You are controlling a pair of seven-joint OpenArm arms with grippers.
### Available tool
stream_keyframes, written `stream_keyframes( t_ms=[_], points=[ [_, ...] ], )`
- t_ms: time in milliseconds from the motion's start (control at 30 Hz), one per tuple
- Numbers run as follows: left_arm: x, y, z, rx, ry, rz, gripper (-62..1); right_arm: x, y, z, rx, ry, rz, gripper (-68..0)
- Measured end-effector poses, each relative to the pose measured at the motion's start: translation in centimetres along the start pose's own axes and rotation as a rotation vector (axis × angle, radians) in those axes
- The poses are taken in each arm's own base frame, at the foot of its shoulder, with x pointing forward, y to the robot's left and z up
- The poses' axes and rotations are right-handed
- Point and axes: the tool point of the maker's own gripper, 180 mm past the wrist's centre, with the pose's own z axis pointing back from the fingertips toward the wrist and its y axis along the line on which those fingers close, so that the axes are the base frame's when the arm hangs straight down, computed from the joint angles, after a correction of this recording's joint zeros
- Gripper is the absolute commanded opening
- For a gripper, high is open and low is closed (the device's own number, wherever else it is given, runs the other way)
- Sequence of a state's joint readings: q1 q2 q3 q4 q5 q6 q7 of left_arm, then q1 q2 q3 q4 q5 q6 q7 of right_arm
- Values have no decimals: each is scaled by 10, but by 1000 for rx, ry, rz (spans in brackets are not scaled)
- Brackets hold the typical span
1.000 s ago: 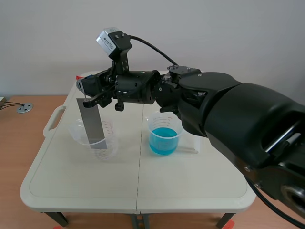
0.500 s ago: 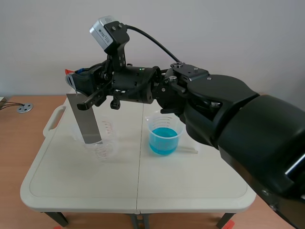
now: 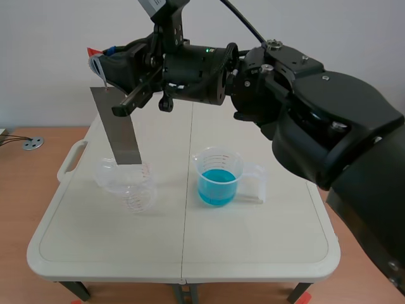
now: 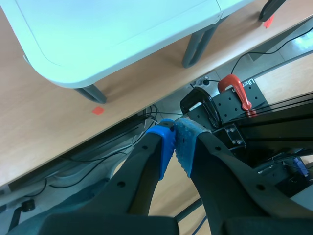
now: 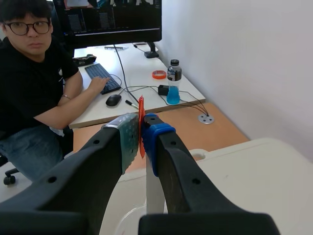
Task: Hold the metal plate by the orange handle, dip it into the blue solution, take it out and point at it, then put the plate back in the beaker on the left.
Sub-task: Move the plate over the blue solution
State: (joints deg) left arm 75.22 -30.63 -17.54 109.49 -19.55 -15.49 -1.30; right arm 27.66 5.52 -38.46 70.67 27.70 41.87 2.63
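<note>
Right gripper (image 5: pixel 141 132) pinches orange handle (image 5: pixel 141 108). Metal plate (image 3: pixel 117 126) hangs tilted, lower edge just over clear left beaker (image 3: pixel 126 185), left of blue solution (image 3: pixel 218 185). Left gripper (image 4: pixel 175 143) pressed together, holding nothing.

Straight under right gripper (image 5: pixel 141 129) fingers: metal plate (image 3: pixel 117 126), tip at clear beaker (image 3: pixel 130 185) mouth. Off to their side: blue-solution beaker (image 3: pixel 218 177), passable gap between.

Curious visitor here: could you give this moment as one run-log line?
right gripper: shut on orange handle | grey metal plate: hanging over empty clear beaker | blue-solution beaker: standing alongside | left gripper: shut, empty
</note>
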Motion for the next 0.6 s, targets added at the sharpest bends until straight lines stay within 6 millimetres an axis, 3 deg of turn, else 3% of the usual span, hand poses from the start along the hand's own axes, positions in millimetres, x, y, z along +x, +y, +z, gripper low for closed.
stream_keyframes(
  t_ms=[167, 433, 600],
  points=[
    [0, 0, 0, 0, 0, 0, -567, 21, 4, 6, 3, -26, 58, -660],
    [4, 1, -1, 2, -16, -5, -567, 53, -3, 35, -62, -72, 144, -660],
    [20, 10, -10, 4, -60, -82, -566, 59, -13, 56, -117, -72, 160, -660]
  ],
)
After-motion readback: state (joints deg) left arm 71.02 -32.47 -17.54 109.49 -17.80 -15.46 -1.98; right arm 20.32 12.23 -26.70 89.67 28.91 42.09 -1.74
